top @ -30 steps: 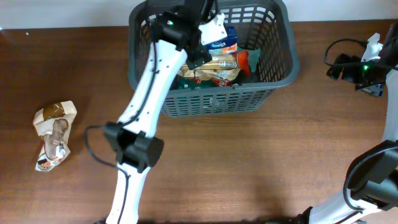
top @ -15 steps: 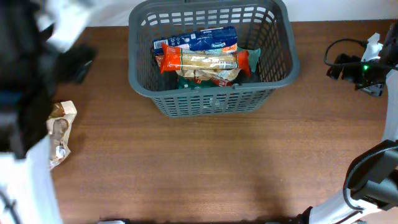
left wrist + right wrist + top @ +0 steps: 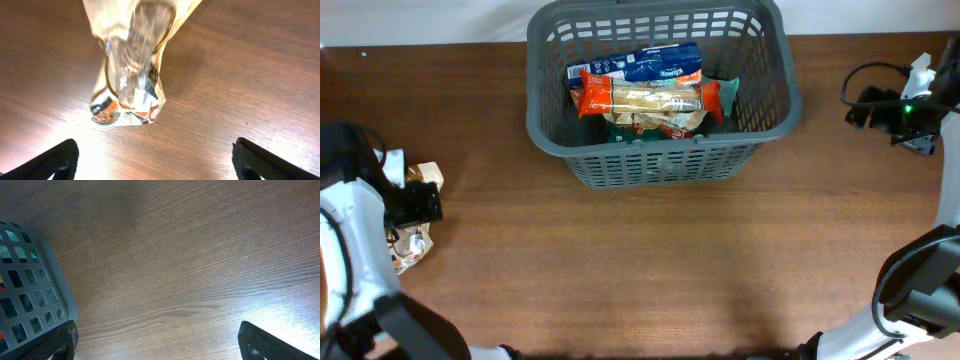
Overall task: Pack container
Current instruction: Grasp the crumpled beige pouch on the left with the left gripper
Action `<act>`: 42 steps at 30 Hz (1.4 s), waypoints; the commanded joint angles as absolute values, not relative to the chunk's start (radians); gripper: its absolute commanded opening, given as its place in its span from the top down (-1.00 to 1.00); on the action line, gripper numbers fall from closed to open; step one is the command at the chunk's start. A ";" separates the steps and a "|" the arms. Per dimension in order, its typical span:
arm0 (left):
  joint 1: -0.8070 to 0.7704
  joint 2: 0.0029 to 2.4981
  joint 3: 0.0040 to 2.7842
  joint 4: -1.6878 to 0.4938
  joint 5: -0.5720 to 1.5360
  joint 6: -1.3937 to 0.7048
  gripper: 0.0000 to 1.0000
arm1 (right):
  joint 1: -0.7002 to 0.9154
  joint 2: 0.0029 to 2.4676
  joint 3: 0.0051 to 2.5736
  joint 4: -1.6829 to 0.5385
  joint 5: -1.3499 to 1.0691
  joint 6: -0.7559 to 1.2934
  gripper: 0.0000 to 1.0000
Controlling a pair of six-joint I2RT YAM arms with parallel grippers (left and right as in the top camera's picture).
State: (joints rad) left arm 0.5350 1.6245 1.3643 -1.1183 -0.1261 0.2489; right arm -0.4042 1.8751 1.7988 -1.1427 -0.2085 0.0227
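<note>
The dark grey lattice container (image 3: 660,170) stands at the table's back middle, holding a red and tan packet (image 3: 645,98), a blue packet (image 3: 650,64) and others beneath. A corner of it shows in the right wrist view (image 3: 30,280). A tan and brown snack packet (image 3: 415,240) lies at the table's left edge, partly under my left arm; it shows in the left wrist view (image 3: 132,55). My left gripper (image 3: 152,162) is open and empty, hovering above the packet. My right gripper (image 3: 160,342) is open and empty above bare table, right of the container.
The brown wooden table (image 3: 700,270) stretches in front of the container. My right arm's cables and base (image 3: 890,105) sit at the right edge. The white wall runs along the table's back edge.
My left arm has swung from over the container back to the left edge, now above the tan packet. The red and tan packet now lies in the container. The right arm has not moved.
</note>
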 commanded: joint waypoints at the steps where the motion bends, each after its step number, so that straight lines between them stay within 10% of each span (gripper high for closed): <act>1: 0.556 1.702 1.358 -1.111 -0.117 0.194 -0.78 | -0.400 1.867 1.800 -1.140 -0.214 0.024 -0.98; 23: 0.638 2.041 1.358 -0.862 -0.176 0.194 -0.85 | -0.400 1.867 1.800 -1.140 -0.214 0.024 -0.98; 25: 0.638 2.066 1.358 -0.859 -0.172 0.196 -0.65 | -0.400 1.867 1.800 -1.140 -0.214 0.024 -0.98; 27: 0.638 2.083 1.358 -0.857 -0.154 0.196 -0.11 | -0.400 1.867 1.800 -1.140 -0.214 0.024 -0.98; 28: 0.638 2.089 1.358 -0.859 -0.130 0.196 0.60 | -0.400 1.867 1.800 -1.140 -0.214 0.024 -1.00; 30: 0.638 2.088 1.370 -0.876 -0.090 0.196 0.96 | -0.400 1.867 1.800 -1.140 -0.214 0.024 -0.98; 42: 0.496 2.085 2.223 -1.407 0.075 0.196 0.97 | -0.400 1.867 1.800 -1.140 -0.214 0.024 -0.99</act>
